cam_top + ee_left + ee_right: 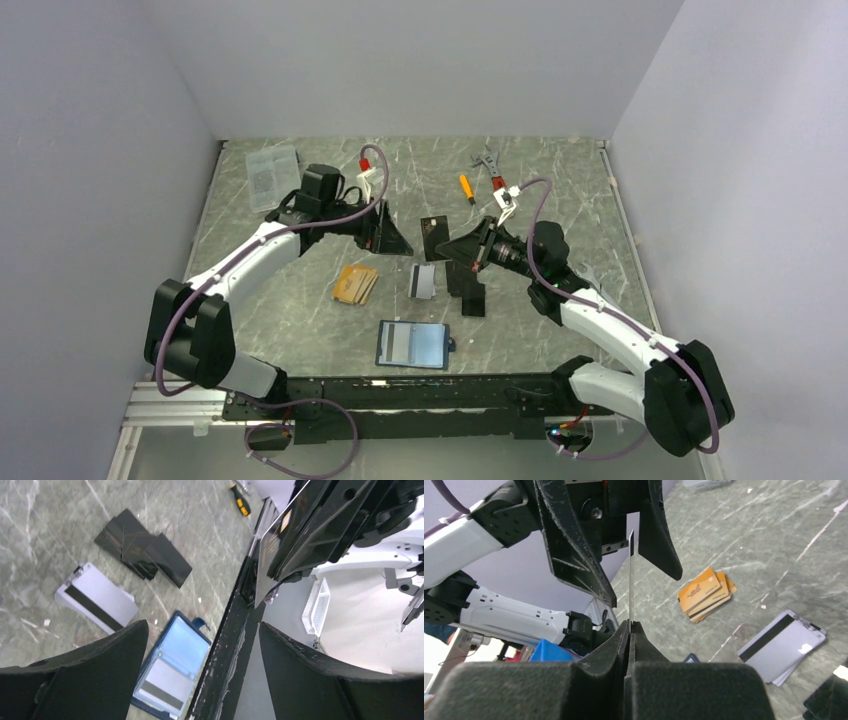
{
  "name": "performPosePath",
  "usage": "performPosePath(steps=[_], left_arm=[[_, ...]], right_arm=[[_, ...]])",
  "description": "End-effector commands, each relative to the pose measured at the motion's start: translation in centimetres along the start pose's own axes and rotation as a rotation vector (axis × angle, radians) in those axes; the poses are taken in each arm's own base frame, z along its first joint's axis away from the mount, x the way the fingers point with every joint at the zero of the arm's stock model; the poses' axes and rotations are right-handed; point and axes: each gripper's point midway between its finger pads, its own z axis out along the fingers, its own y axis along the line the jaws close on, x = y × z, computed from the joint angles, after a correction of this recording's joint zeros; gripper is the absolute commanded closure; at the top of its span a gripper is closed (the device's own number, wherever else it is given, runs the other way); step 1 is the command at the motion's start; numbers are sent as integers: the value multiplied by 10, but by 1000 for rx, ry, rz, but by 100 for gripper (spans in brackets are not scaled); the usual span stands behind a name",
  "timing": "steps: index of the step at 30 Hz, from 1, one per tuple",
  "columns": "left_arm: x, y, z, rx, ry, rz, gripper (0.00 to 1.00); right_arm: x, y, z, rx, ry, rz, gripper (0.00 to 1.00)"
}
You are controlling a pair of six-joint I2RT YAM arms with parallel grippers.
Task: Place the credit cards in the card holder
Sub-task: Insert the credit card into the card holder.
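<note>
Closest to me, about midway along the near edge, the navy blue folding card holder (411,343) lies open on the grey marbled desk (300,330). Its pale grey-blue inside faces up, and a grey card with a dark stripe shows in one half. Beyond it, across the middle of the desk, a fanned stack of orange-tan plastic cards (355,284) sits to the left. A white-grey card with a black magnetic stripe (422,281) lies just beside the stack, and a few overlapping black cards (468,292) lie to the right. Above those, my right fingers (629,630) are pinched tight on one thin black card (434,235), lifted clear of the desk. My left fingers (120,650) are spread wide, just short of that card's far end. Farther back, toward the far edge, lie a small orange-handled screwdriver (466,188) and a grey metal tool (487,158). A clear plastic box (272,172) sits near the far-left corner.
</note>
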Motion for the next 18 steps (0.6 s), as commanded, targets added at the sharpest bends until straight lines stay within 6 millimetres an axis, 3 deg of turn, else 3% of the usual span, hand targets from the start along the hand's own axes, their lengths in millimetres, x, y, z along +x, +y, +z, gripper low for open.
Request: performPosePath(steps=[1, 6, 11, 14, 18], left_arm=[[-25, -24, -1, 115, -62, 33, 16], [-36, -35, -1, 173, -76, 37, 38], [-41, -44, -3, 197, -84, 52, 47], [-39, -43, -3, 199, -83, 53, 60], [-41, -43, -3, 202, -85, 64, 87]], right_arm=[[-18, 22, 6, -94, -69, -34, 100], [-13, 26, 15, -139, -54, 2, 100], [-16, 27, 25, -159, -61, 9, 100], [-18, 29, 29, -179, -60, 17, 100], [-12, 29, 36, -195, -41, 30, 100]])
